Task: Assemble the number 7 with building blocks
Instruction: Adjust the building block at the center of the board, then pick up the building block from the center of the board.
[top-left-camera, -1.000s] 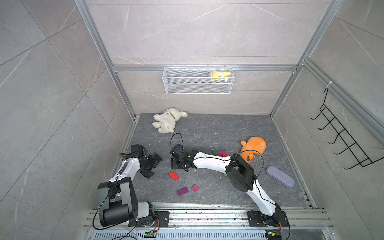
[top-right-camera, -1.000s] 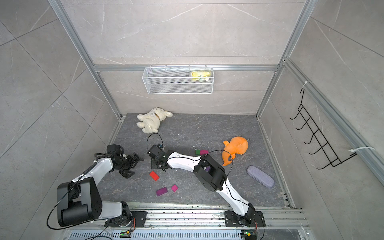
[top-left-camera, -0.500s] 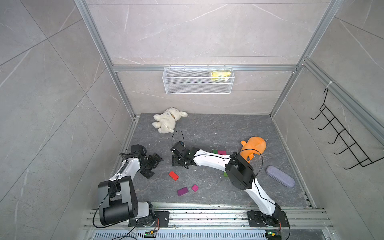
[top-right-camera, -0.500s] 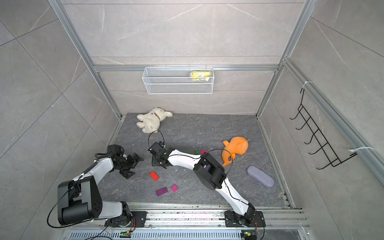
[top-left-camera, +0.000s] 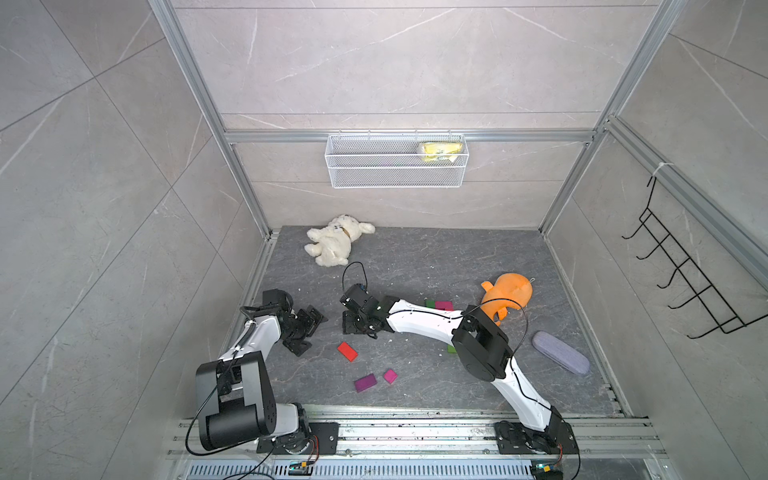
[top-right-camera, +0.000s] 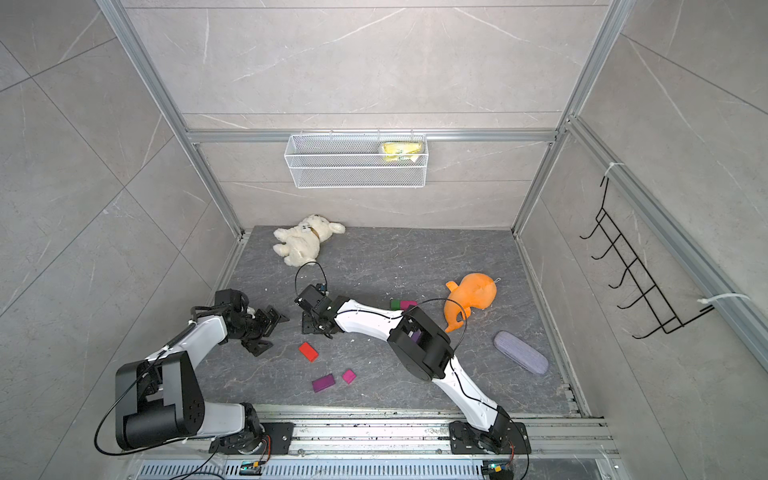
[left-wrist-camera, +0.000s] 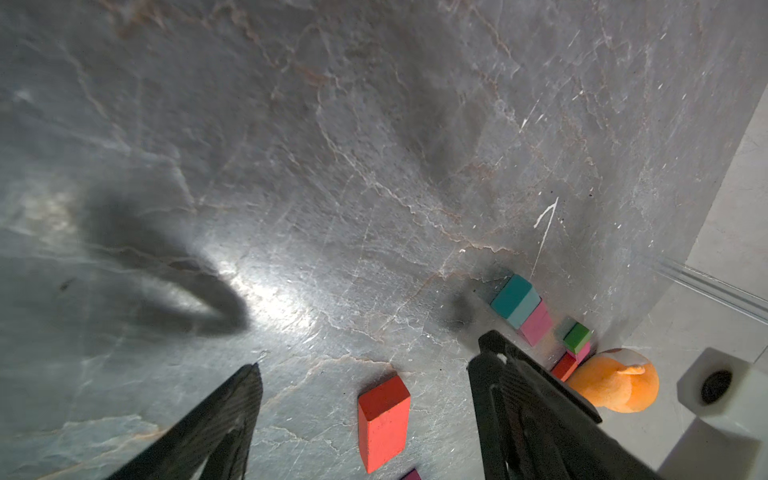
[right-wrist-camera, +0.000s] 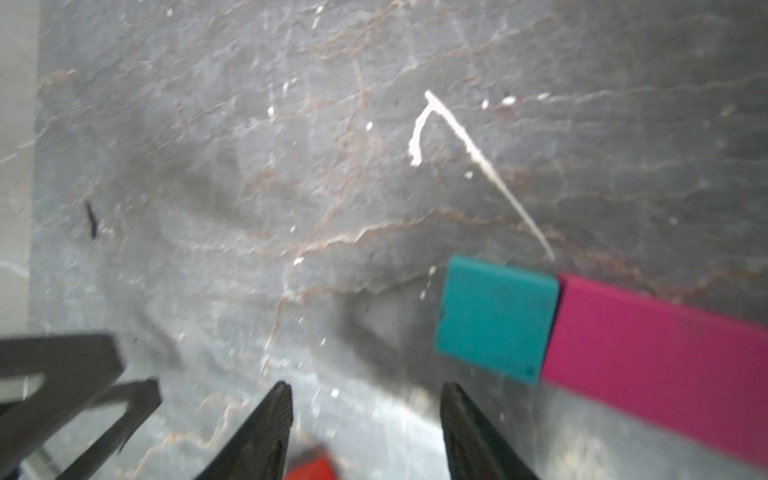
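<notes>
Left fingers (left-wrist-camera: 519, 407) gape, right fingers (right-wrist-camera: 262, 436) half-spread, both empty; red block (left-wrist-camera: 384, 419) points lengthwise at the left.

The right arm (top-left-camera: 419, 322) hides most of a green block (top-left-camera: 451, 350). The right wrist view is blurry, and its edge cuts off the red block (right-wrist-camera: 311, 468).

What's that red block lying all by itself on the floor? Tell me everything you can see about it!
The red block is a small solid brick shape, plain bright red, matte like painted wood, with flat faces and crisp edges. It lies flat on the dark grey floor, turned at a slant. Nothing touches it: the left gripper, fingers open, points toward it without reaching it, and the purple block lies nearer the rail.
</notes>
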